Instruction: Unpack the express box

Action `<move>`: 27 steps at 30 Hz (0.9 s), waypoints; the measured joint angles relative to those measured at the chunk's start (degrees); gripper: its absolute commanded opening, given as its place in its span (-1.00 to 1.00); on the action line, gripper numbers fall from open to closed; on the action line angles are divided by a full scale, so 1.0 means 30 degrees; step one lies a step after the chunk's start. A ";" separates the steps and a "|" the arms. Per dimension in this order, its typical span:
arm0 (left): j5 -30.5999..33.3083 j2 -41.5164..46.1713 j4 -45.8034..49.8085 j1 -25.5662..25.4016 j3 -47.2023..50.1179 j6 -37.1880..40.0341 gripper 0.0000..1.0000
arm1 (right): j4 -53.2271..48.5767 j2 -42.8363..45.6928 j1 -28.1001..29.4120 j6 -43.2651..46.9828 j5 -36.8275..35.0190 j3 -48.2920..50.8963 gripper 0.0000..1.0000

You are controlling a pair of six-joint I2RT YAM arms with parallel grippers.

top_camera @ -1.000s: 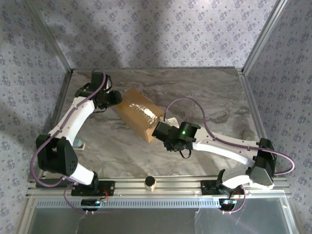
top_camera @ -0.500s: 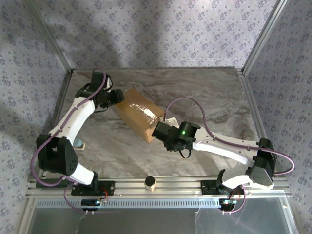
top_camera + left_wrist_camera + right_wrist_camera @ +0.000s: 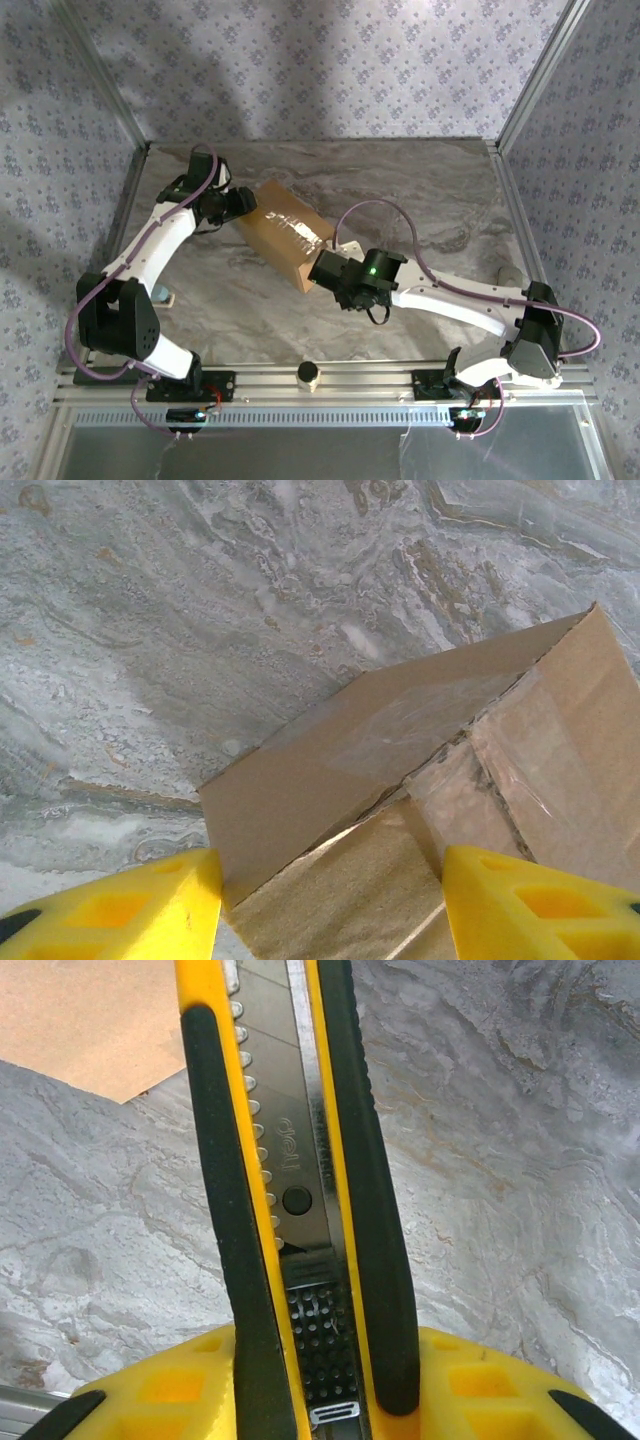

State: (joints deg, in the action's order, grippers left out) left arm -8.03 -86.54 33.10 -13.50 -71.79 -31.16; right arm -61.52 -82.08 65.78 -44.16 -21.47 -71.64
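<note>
Marbled grey surface (image 3: pixel 420 190) is carrying the express box (image 3: pixel 285 232) left of centre, flaps down, nothing unpacked. I am holding my left fingers (image 3: pixel 120 910) half open around its far end, my right fingers (image 3: pixel 170 1400) clamping a utility knife (image 3: pixel 300 1160) beside its near end. One seam is possibly gaping.

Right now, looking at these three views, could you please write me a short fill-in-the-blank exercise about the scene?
1. The right end effector holds a yellow and black utility ____.
2. Glossy clear ____ runs along the top of the express box.
3. The left end effector has fingers coloured ____.
Missing words: knife, tape, yellow.
</note>
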 measured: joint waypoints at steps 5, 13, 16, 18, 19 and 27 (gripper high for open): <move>-0.0095 -0.0095 -0.0138 0.0000 0.0007 -0.0131 0.18 | -0.0095 -0.0036 0.0087 0.0000 -0.0095 0.0000 -1.00; -0.0189 -0.0211 -0.0335 0.0000 0.0007 -0.0146 0.18 | -0.0240 -0.0124 0.0255 0.0000 -0.0153 -0.0102 -1.00; -0.0204 -0.0219 -0.0408 0.0000 0.0007 -0.0153 0.18 | -0.0306 -0.0219 0.0255 0.0000 -0.0226 -0.0109 -1.00; -0.0248 -0.0233 -0.0430 0.0000 0.0007 -0.0146 0.17 | -0.0430 -0.0299 0.0255 0.0000 -0.0233 -0.0248 -1.00; -0.0262 -0.0233 -0.0452 0.0000 0.0007 -0.0146 0.17 | -0.0488 -0.0342 0.0255 0.0000 -0.0248 -0.0335 -1.00; -0.0474 -0.0233 -0.0860 0.0007 0.0175 -0.0109 0.18 | -0.1202 -0.0780 0.0248 0.0073 -0.0291 -0.0969 -1.00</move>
State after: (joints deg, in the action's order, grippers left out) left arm -9.45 -87.24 30.52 -13.47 -71.26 -31.48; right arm -65.12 -84.42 66.52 -43.94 -22.35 -74.54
